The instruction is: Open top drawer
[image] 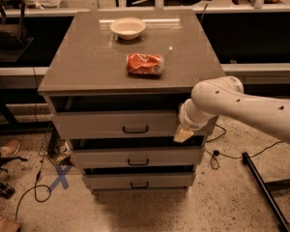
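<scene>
Your gripper (183,134) sits at the cabinet's (87,71) front right, over the lower right corner of the top drawer (111,124). Only a tan tip of it shows below the wrist, so you cannot tell whether it is spread or closed, nor whether it touches the drawer front. The arm (246,108) reaches in from the right of the cabinet, its white elbow level with the cabinet's right edge.

The top drawer is the first grey front under the cabinet's slab, and a dark gap runs between its upper edge and the slab. Its handle (135,129) is at the centre of the front, well to the left of your gripper and with nothing on it. Below it are the middle drawer (135,157) and the bottom drawer (137,181), each narrower than the one above, each with a dark strip over its front.

On the cabinet a white bowl (128,28) stands near the back edge, and a red can (145,64) lies on its side nearer the middle. On the floor left of the cabinet are a blue cross (61,177) and a loose cable (36,187). To the cabinet's right a dark pole (263,190) lies slanted on the floor.
</scene>
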Tool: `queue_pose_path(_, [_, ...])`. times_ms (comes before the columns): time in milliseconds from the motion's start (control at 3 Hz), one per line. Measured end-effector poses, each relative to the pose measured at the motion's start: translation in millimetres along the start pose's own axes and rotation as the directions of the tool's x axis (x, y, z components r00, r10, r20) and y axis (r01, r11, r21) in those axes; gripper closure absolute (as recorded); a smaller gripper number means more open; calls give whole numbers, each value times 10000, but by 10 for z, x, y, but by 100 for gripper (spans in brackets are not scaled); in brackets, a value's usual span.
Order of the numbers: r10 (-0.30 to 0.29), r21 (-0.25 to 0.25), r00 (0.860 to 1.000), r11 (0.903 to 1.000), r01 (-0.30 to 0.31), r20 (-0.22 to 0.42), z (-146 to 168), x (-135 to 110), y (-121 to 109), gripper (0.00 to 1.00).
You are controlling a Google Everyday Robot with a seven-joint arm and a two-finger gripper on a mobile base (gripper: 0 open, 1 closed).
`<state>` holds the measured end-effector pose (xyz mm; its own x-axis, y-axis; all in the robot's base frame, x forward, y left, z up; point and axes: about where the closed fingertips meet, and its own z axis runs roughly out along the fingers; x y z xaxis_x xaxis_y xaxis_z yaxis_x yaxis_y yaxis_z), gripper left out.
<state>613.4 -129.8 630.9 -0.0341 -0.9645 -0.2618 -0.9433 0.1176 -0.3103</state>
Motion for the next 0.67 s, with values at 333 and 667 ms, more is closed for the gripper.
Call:
queue_pose_path(333, [0,0,10000,10000,0,0,-34,-10,-11,71])
queue_pose_path(667, [0,0,10000,10000,0,0,-70,-20,-24,94])
